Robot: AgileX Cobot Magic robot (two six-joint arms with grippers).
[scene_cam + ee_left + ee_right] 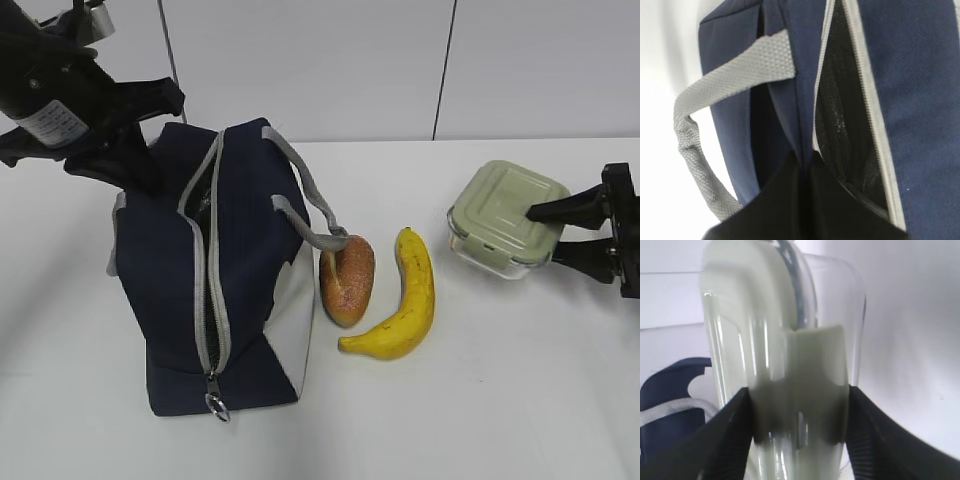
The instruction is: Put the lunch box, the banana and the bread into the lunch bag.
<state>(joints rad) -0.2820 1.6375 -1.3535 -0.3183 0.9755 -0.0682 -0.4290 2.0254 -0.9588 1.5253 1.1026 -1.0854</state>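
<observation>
On the white table, toward nine o'clock, stands the lunch bag, a boxy navy woven-fabric form with a grey zipper strip running down its top, a metal ring pull at the near end and a white end panel facing the food. Its zipper is parted at the far end, showing a dark slit, and grey webbing handles with a coarse weave arch off each side. The left end effector sits at the bag's far corner, about eleven o'clock; its fingers pinch the navy fabric beside the opening, clenched on the lunch bag. Just beside the white panel lies the bread, an oval reddish-brown bun with a speckled crust, one handle loop resting on it. Next to it, toward the centre, curves the banana, smooth yellow with dark tips. At three o'clock sits the lunch box, a rounded-square clear container under a matte sage-green lid, and the right end effector grips it, one black finger on the lid and one against the clear side.
</observation>
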